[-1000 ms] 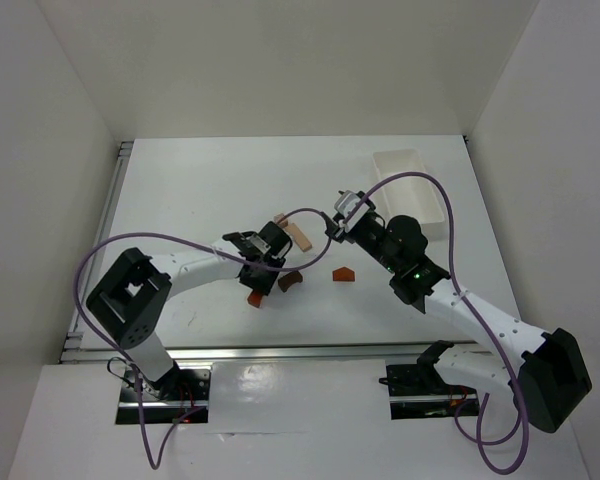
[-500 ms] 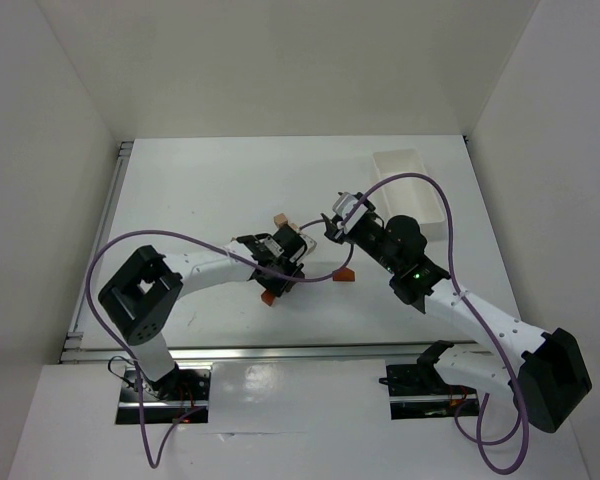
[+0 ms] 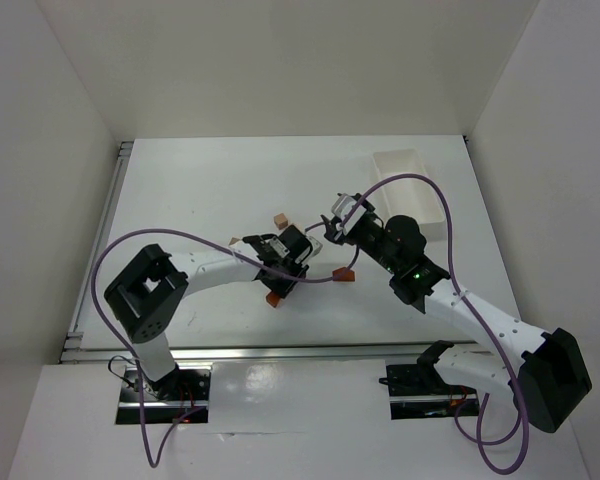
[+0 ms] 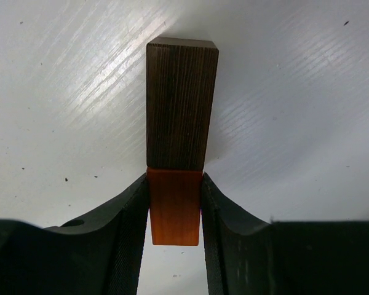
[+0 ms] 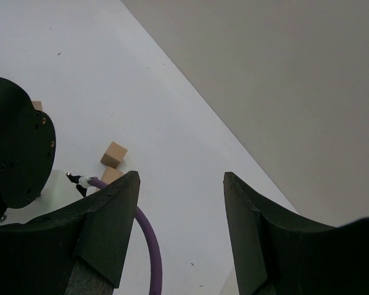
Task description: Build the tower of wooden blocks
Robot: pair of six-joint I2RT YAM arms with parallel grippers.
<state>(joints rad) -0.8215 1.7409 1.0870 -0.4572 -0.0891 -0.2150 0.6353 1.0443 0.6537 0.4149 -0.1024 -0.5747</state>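
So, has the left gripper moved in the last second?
Yes. In the top view the left gripper has shifted right, closer to the white tray, which stayed put.

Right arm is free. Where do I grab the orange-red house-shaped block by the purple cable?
Come straight down with the right end effector and close on the house block's two parallel side walls, not sloped roof faces. It seems to lie flat, apart from other blocks; mind the cable alongside.
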